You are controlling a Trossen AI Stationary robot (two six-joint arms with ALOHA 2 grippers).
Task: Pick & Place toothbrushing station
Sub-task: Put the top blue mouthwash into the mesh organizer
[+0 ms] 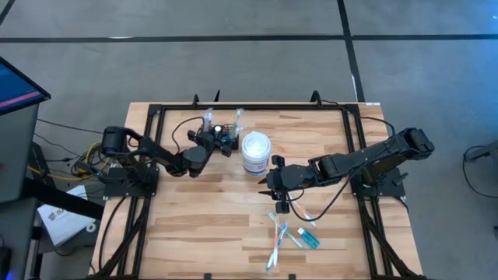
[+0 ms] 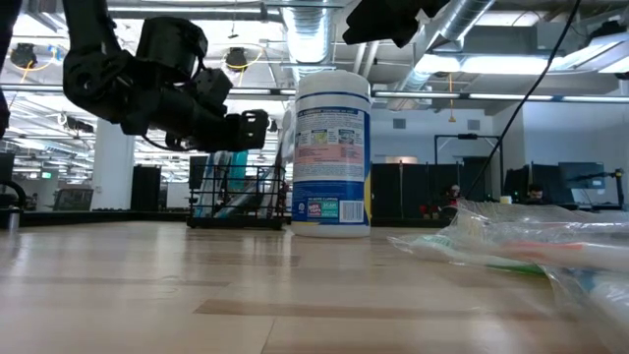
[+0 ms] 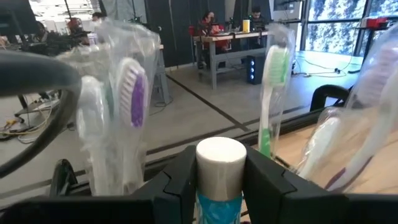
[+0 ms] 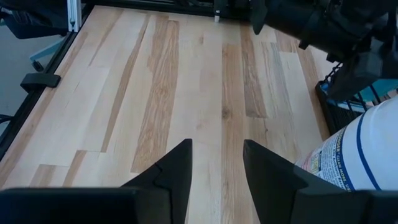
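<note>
The toothbrushing station [image 2: 239, 200], a low black wire rack, stands on the table left of a white tub [image 1: 255, 152]. Wrapped toothbrushes stand in it, one purple [image 3: 134, 93] and one green [image 3: 273, 68]. My left gripper [image 3: 221, 180] hovers level at the rack [image 1: 227, 143], shut on a teal bottle with a white cap. My right gripper [image 4: 216, 165] hangs open over bare wood near the tub [image 4: 357, 158], with nothing between its fingers. The bottle's lower end is hidden. My left gripper pinches the bottle just below its white cap [image 3: 221, 163], between its two fingers [image 3: 177, 180]. The fingers come in level from the table's left. The bottle stands upright with its cap up. I cannot see whether its lower end touches the rack.
Several wrapped toothbrushes [image 1: 278, 237] and another teal bottle [image 1: 308, 238] lie on the near right part of the table. A black frame [image 1: 249, 107] runs around the tabletop. My left arm [image 4: 323, 25] crosses beyond the rack in the right wrist view.
</note>
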